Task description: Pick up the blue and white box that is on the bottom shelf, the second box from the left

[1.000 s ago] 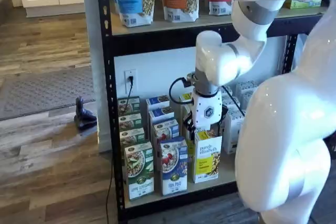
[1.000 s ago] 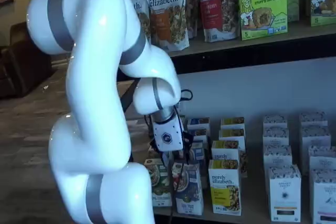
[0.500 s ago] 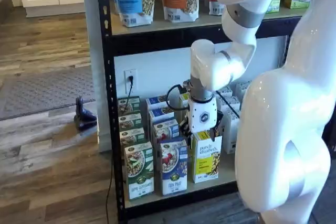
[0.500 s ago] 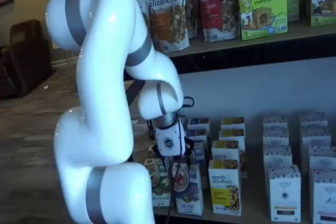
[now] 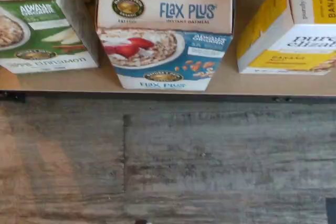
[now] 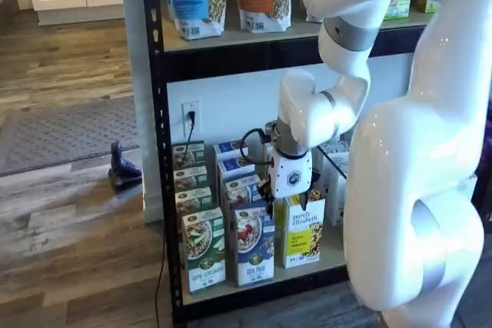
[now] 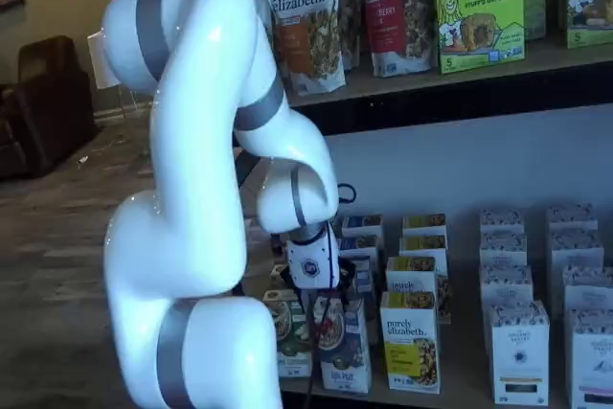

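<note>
Over the last second the white-bodied gripper (image 6: 286, 202), jaws apart and empty, shifted from the yellow carton (image 6: 302, 228) toward the blue-and-white flax carton (image 6: 254, 244) at the pale wooden bottom shelf's (image 6: 323, 255) front edge, nearing alignment.

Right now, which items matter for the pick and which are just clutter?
In play:
- blue and white box, front of its row
- bottom shelf
- gripper, above the boxes, nothing held

Clutter:
- green-and-white carton
- yellow carton
- white boxes
- granola bags on the upper board
</note>
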`<state>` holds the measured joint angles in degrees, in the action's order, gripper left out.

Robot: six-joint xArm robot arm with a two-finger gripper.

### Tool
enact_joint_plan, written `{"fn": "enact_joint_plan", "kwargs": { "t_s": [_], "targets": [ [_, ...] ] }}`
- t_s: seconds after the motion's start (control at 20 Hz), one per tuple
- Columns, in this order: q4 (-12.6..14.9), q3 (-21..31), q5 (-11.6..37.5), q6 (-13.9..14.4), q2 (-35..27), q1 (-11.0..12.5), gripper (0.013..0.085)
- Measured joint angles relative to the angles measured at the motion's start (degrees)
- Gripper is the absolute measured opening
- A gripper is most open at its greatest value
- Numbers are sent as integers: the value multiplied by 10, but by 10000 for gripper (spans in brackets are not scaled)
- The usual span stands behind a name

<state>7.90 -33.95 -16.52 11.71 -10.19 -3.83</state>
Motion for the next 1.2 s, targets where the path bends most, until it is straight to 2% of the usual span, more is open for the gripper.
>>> {"fn": "enact_joint_plan", "kwargs": {
  "t_s": [0.2, 0.6, 0.9, 1.2],
  "targets": [
    [-15, -13, 8, -12, -17, -3, 850],
    [-56, -71, -15, -44, -68, -10, 850],
    [-67, -124, -22, -53, -118, -12, 850],
    [-66, -168, -25, -49, -159, -15, 850]
  ]
}}
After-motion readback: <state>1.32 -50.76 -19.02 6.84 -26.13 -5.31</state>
